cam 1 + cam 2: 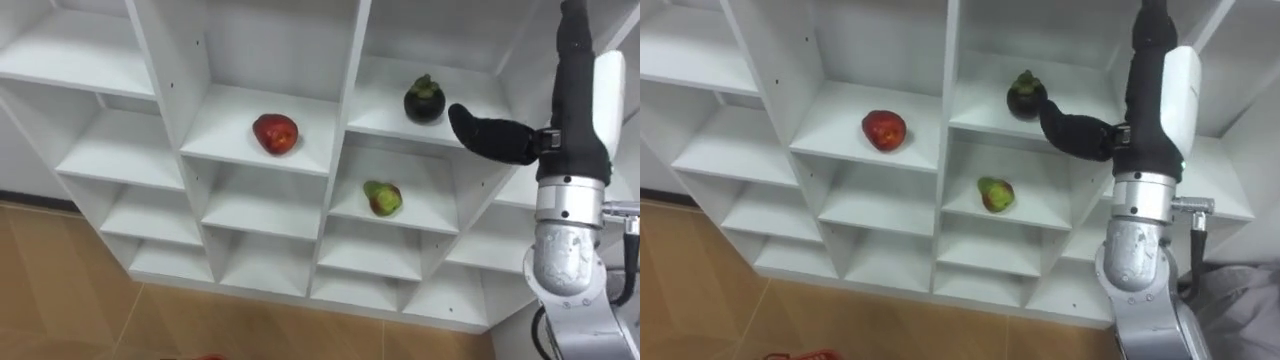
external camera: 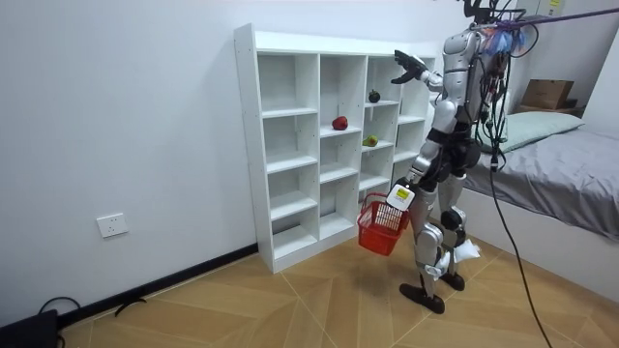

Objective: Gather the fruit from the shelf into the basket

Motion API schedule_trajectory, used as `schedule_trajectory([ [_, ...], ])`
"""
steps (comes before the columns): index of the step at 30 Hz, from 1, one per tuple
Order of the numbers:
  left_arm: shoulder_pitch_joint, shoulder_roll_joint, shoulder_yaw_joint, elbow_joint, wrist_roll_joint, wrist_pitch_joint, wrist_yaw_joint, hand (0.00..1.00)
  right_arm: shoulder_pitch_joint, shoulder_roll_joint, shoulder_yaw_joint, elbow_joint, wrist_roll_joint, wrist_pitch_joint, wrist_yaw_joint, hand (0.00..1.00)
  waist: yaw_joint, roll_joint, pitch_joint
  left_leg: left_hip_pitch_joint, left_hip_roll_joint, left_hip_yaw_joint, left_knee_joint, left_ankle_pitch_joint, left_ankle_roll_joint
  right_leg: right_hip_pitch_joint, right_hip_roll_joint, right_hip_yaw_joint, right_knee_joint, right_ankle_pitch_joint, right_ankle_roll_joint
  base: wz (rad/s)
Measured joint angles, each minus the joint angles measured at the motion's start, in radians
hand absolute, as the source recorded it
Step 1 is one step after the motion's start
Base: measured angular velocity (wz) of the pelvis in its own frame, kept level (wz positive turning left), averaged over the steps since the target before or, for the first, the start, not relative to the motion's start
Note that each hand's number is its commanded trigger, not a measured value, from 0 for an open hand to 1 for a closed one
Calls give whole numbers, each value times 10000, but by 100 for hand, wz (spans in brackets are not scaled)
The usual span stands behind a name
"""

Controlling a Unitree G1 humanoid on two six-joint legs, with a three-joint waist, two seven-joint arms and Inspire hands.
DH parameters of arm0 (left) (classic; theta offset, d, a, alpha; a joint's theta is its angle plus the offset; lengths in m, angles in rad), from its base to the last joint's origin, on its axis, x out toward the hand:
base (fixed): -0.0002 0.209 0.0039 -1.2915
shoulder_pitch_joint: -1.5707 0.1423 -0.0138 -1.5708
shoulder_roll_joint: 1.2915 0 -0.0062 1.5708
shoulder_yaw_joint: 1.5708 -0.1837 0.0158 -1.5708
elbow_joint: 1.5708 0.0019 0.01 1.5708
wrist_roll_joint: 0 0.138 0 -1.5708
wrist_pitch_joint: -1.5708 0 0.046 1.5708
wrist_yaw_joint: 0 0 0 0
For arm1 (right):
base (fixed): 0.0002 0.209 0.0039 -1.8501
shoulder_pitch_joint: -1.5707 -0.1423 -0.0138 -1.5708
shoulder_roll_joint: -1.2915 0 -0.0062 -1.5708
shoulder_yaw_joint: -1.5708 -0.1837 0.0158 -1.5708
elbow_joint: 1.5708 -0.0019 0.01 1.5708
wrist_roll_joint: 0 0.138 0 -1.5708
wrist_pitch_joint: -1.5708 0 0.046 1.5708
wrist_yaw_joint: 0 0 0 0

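right hand (image 1: 575, 110), fingers (image 1: 574, 40) straight and empty; mangosteen (image 1: 424, 100) sits on the closet (image 1: 340, 150) shelf just left of its thumb. best to ease left, then close gently. left hand (image 2: 399, 196) carries red basket (image 2: 380, 227).

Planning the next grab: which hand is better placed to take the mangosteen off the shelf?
Right. The right hand is raised and open just beside the mangosteen, at its shelf level and not yet touching it, while the left hand is low at the red basket.
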Motion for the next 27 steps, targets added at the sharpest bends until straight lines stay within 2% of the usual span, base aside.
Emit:
schedule_trajectory([
  [1,-26,4,6,-1,0,0,12,100,-78,-104,82,0,-57,-1,14,0,3,-25,18,-5,1,0,0,3,-5,-4,1,-1,-4,0,0,0],
  [6,-105,4,0,-2,5,0,73,100,-98,-118,84,9,-504,119,23,0,151,-113,60,17,1,7,-3,6,-6,6,1,1,-1,0,0,0],
  [12,-119,22,-257,-14,-5,-2,238,100,-214,-116,185,70,-5,142,66,0,243,-155,65,24,2,12,0,6,-7,21,-3,-41,-1,0,0,0],
  [18,-108,75,-391,-13,-86,-8,431,100,-565,-104,364,754,492,-151,-152,0,241,-189,83,28,3,17,29,7,-9,38,-12,-37,6,2,-2,0],
  [27,47,75,-374,-77,-13,8,453,100,-738,-84,336,1185,1031,-336,-90,0,195,-144,88,-85,-10,-209,170,5,-7,101,-38,-170,-3,6,-10,6],
])
